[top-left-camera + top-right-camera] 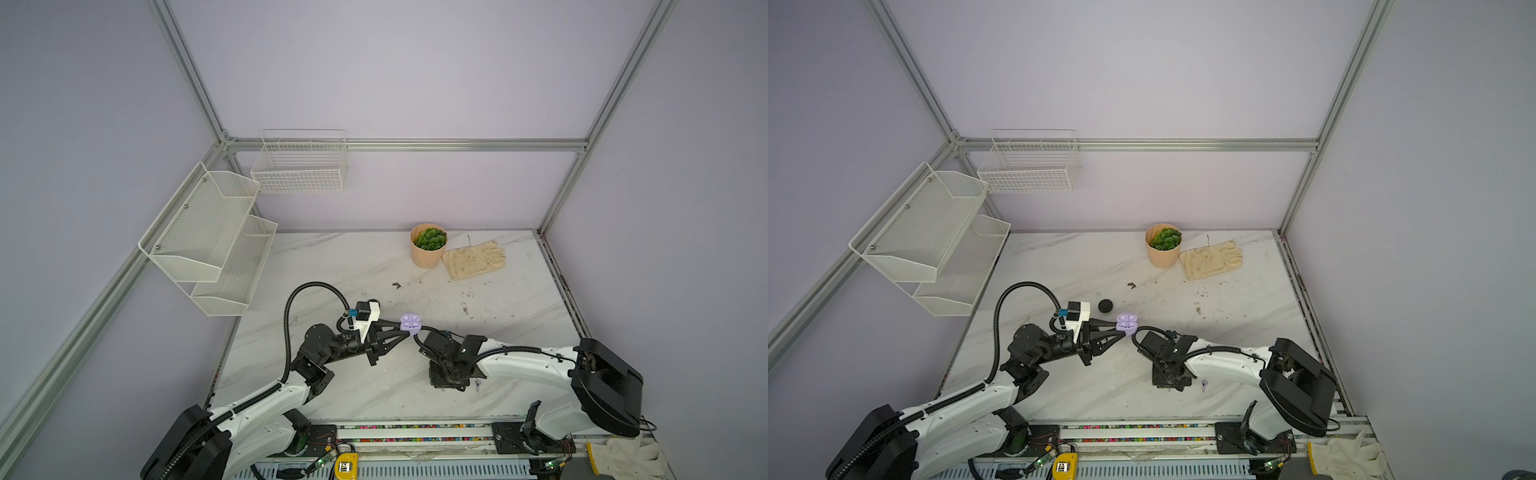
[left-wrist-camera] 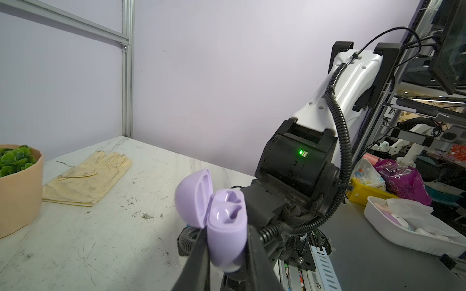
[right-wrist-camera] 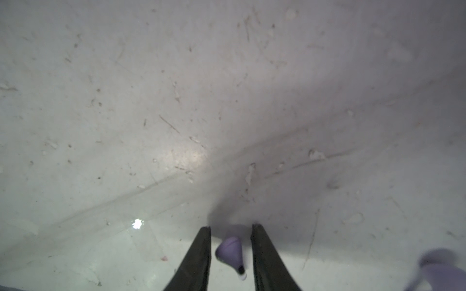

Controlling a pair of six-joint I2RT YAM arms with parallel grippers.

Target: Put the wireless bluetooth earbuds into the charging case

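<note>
Near the middle of the bench (image 1: 332,266), the charging case (image 1: 410,323) sits between the fingers of the left tool (image 1: 409,331), lifted off the surface. Behind that tool a small round black object (image 1: 1105,306) rests on the bench. Further right and nearer the front, one earbud (image 3: 232,252) lies between the fingers of the right tool (image 3: 231,226) (another earbud (image 1: 478,384) lies just to its right). At the back stands a pot (image 1: 428,249), with a glove (image 1: 473,259) just beside it on the right.
</note>
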